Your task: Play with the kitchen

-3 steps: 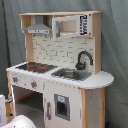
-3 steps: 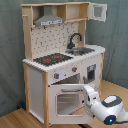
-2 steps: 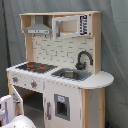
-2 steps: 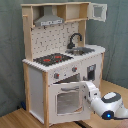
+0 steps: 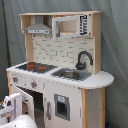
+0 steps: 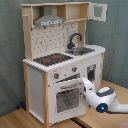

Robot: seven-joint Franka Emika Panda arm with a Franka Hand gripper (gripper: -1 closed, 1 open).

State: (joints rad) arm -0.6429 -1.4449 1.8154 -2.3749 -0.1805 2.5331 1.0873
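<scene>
So the kitchen (image 6: 62, 60) stood on the wooden table (image 6: 15, 119) with its oven door (image 6: 64, 95) swung partly open, the gripper (image 6: 81, 81) right at that door's top edge (couldn't tell if open or clamped), and hob, tap, sink looked untouched.

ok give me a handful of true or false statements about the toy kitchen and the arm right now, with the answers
1. The oven door is partly open. True; both exterior views show it swung out.
2. The gripper is up at the tap. False; it is low, at the oven door's upper edge.
3. The upper cabinet door stands open. True.
4. A pot sits on the hob. False; its red rings are bare.
5. The tap is white. False; it is black, standing by the sink.
</scene>
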